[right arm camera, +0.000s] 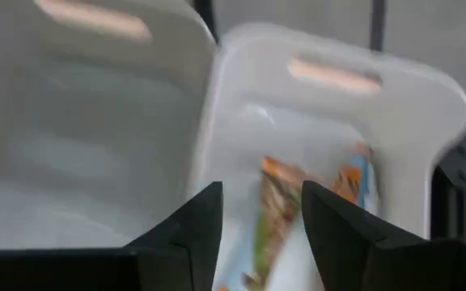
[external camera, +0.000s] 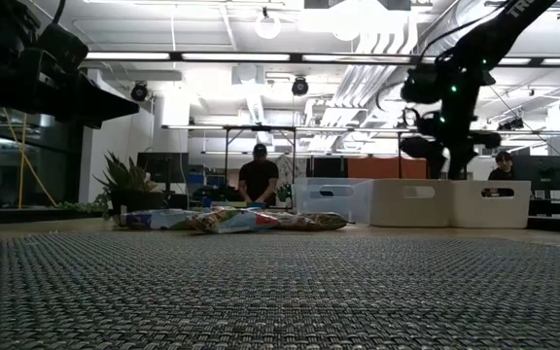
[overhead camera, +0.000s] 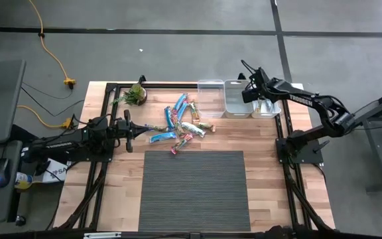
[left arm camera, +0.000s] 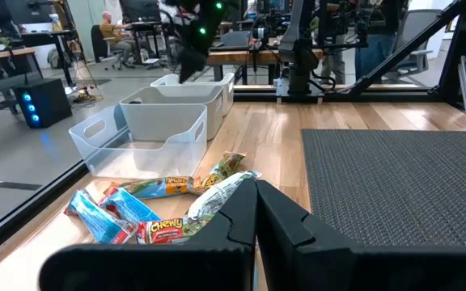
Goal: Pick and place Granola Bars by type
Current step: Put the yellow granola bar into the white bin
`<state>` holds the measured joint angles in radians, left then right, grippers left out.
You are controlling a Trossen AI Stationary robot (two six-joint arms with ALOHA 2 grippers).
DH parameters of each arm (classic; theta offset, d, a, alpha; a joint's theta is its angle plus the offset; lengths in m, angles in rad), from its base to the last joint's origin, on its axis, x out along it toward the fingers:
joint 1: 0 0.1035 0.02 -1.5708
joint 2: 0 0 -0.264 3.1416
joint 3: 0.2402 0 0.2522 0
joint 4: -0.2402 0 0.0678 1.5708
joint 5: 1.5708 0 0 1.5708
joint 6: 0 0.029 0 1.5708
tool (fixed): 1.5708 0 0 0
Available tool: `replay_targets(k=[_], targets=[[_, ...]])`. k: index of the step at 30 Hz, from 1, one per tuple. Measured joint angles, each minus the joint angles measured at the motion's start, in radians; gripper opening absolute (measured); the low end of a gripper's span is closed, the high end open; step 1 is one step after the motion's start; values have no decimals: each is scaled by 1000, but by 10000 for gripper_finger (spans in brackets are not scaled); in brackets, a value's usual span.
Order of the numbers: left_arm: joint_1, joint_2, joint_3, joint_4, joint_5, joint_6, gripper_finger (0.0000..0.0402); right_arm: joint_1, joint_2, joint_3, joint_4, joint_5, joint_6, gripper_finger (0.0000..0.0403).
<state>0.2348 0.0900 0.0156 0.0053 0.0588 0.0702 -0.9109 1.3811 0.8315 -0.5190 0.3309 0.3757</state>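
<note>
hovering over a bin, right tool parted, empty.

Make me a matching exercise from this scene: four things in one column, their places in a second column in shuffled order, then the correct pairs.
Things:
1. small green potted plant
2. dark woven rectangular mat
3. right gripper
4. pile of wrapped granola bars

Places:
A. over the row of clear plastic bins at the table's far side
B. far left corner of the wooden table
C. mid-table, in front of the left gripper
D. near half of the table, centred

Pairs: 1-B, 2-D, 3-A, 4-C
</note>
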Motion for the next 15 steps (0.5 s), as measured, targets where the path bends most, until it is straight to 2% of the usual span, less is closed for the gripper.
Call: replay_targets(k=[7, 15], targets=[[0, 0, 0, 0, 0, 0, 1, 40, -1, 158, 73, -39, -126, 154], [0, 0, 0, 0, 0, 0, 1, 136, -2, 368, 199, -307, -275, 154]])
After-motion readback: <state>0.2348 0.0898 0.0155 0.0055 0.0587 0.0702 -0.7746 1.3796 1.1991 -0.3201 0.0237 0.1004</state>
